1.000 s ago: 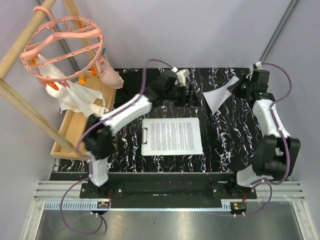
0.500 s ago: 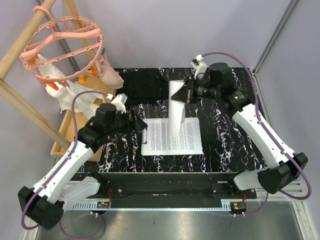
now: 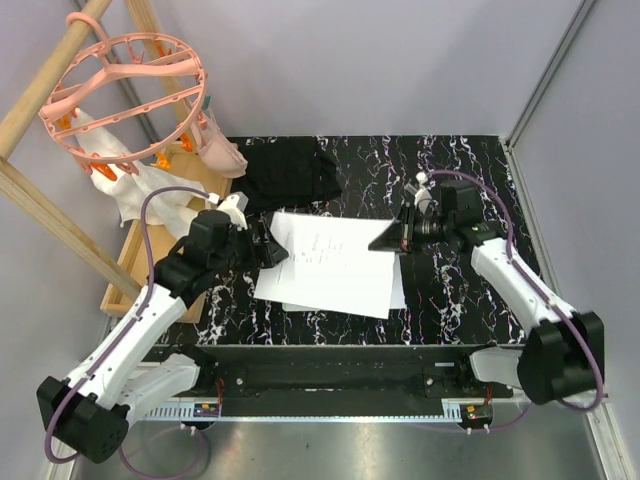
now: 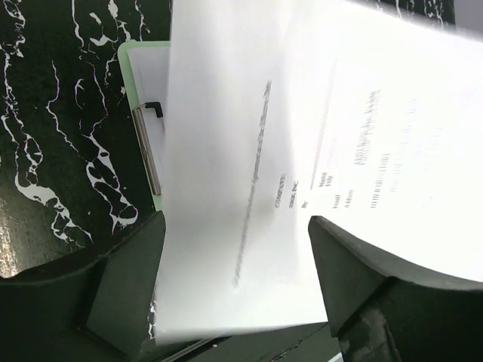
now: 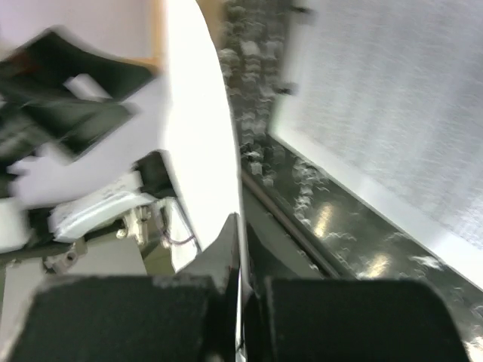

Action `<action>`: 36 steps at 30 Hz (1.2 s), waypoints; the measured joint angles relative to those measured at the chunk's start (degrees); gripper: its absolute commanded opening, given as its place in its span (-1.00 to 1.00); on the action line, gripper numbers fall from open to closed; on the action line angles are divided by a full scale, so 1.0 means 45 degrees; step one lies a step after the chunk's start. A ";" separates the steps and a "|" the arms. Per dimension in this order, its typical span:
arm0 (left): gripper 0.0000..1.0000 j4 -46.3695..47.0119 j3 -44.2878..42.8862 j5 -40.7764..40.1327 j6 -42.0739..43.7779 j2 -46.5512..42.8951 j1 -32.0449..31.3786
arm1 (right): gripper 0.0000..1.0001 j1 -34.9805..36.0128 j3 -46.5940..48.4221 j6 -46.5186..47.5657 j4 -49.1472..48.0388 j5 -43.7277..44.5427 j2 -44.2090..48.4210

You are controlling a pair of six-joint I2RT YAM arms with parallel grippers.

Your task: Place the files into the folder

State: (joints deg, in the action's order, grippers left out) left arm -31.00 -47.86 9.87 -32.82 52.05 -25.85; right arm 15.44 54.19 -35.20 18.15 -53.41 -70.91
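My right gripper is shut on the right edge of a white file with a few printed lines. That sheet is held spread in the air, well above the folder. In the right wrist view the gripper pinches this sheet edge-on, and a densely printed file lies flat beyond it. My left gripper stands open at the sheet's left edge. In the left wrist view the gripper has the sheet's near edge between its fingers. The light-green folder shows only its rim and dark clip.
A black fabric piece lies at the back of the marbled black table. To the left stand a wooden tray, a white cloth rag and a pink round hanger on a wooden frame.
The right gripper has brought the white sheet from hanging upright at the back to well above the printed sheet on the folder. The left gripper stays above the folder's clip edge.
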 measured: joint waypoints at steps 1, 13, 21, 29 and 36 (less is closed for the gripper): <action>0.62 0.0063 0.0000 0.0029 0.0000 0.0165 0.0000 | -1.00 -0.0291 -0.0253 0.0568 0.0602 0.0223 -0.0466; 0.50 0.1069 -0.0044 0.0631 0.0588 0.3381 0.0121 | -1.00 -0.0515 0.1574 0.5314 0.4114 0.5124 -0.5217; 0.24 0.1064 -0.0860 0.0593 0.1025 0.6217 0.0321 | -1.00 -0.0515 0.2953 0.6674 0.4308 0.6295 -0.6096; 0.22 0.1005 -0.1277 -0.0525 0.1059 0.7815 0.0175 | -1.00 -0.0515 0.3123 0.7388 0.4211 0.5770 -0.6829; 0.22 0.0884 -0.1545 -0.1428 0.1059 0.8733 -0.0155 | -1.00 -0.0515 0.3196 0.7830 0.3876 0.4998 -0.6829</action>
State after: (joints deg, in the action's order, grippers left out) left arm -27.03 -54.81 3.44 -28.05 91.35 -26.55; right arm 13.13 68.58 0.03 35.59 -30.92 -101.65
